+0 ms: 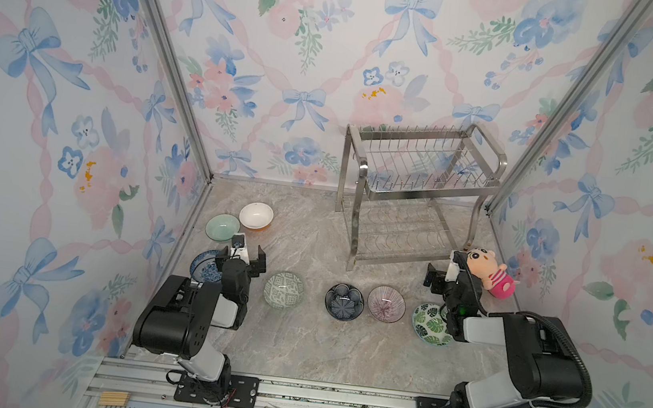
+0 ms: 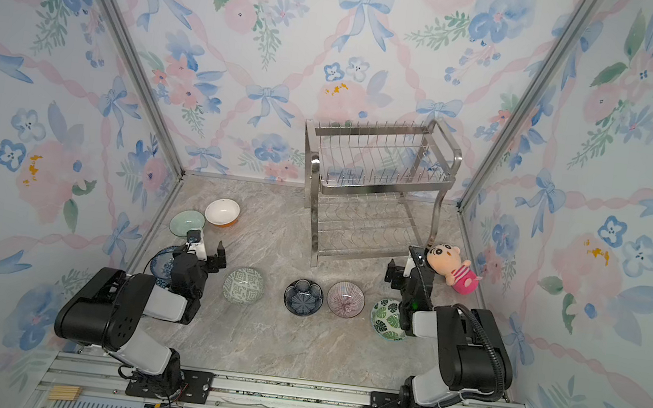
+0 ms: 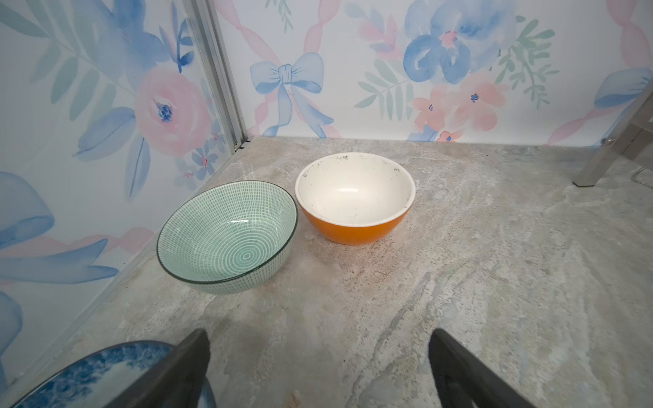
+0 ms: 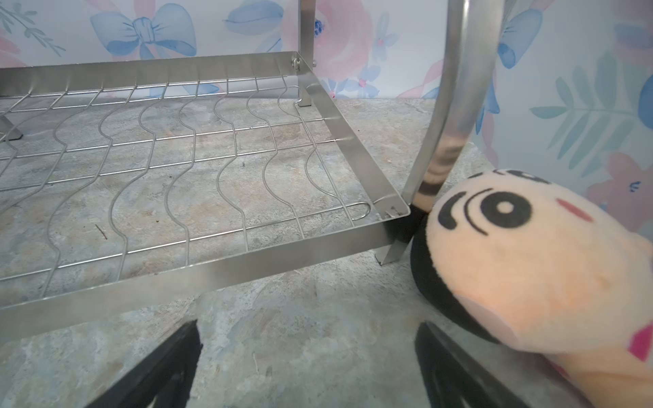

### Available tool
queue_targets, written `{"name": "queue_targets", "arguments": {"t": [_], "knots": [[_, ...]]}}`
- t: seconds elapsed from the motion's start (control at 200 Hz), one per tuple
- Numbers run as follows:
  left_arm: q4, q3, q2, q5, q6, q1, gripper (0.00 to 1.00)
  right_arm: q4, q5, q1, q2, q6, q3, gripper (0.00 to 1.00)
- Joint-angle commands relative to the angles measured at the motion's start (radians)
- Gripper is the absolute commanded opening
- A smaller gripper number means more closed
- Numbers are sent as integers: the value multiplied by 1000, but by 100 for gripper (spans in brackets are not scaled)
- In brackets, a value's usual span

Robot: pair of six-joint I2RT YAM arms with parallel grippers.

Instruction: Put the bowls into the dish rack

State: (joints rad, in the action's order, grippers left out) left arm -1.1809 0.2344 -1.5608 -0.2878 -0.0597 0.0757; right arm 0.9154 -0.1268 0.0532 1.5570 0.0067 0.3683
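Robot lab booth: floral panels (image 1: 51,140), aluminium frame (image 1: 174,70), mounting rail (image 1: 336,394).

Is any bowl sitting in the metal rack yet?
No, both tiers of the dish rack show only bare wire, and the bowls all rest on the tabletop.

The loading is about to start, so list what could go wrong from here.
The plush doll lies against the rack's front leg, beside the open right jaws; a swing toward the rack may snag it.
The pale green bowl and orange bowl sit rim to rim by the wall; gripping one may shove the other.
The leaf bowl lies partly under the right arm; lowering could strike it.
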Motion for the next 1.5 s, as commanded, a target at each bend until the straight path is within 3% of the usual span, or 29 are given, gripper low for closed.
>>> {"name": "queue_targets", "arguments": {"t": [0.0,1.045,1.345,1.415,1.445,1.495], "knots": [[-11,3,9,-6,4,-5,98,-1,4,-2,-5,-7,21,96],[-11,3,9,-4,4,-5,98,-1,8,-5,-6,-7,20,97],[-9,3,12,16,-1,-15,98,7,-47,11,-6,-5,17,97],[-11,4,14,-8,-2,-11,98,-21,-156,28,-37,7,21,97],[3,9,24,-75,-13,3,98,-41,-170,31,-66,13,19,97],[26,10,42,-66,-10,7,98,-85,-177,29,-111,12,16,96]]}}
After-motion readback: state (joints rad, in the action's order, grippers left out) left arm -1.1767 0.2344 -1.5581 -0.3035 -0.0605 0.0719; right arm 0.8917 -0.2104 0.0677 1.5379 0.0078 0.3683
